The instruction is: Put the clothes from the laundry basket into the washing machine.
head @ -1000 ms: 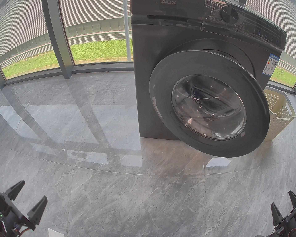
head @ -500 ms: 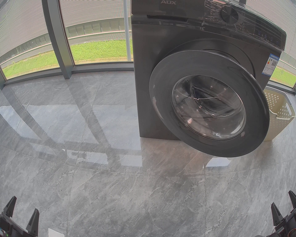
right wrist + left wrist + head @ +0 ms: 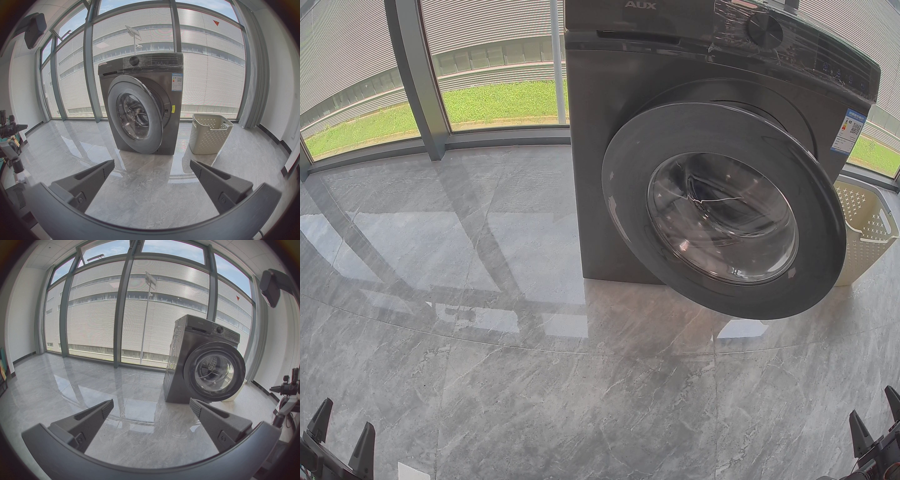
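Starting with the laundry basket: stands upright on the grey floor at about 2 o'clock in the head view, mouth up, tucked just beside the right flank of the washing machine; partly hidden there behind the rim of the open door; looks pale and perforated, with cut-out handles; hard to call the long side of that rim from here. As for the clothes, can't make out any over the rim; too far off to judge the contents.

Moving out to the machine: sits at 12 to 1 o'clock, door swung wide toward the robot, with the drum mouth behind it.

Now to the right gripper: down at 5 o'clock, fingers spread apart, holding nothing; faces the basket more or less dead ahead at its own 12 o'clock, well apart, with bare floor between. Then the left gripper: low at 7 o'clock, likewise splayed and empty; would find the basket off at 2 o'clock, with the door standing in the way.

So, judging the coming move: clearly favours the right arm, nearer and with the open line; calls for closing in first, both arms being well short of it; then coming down from above into that upturned mouth. Worth watching the door edge, close by the basket on its 9 o'clock side; easy to clip on the carry across to the drum.
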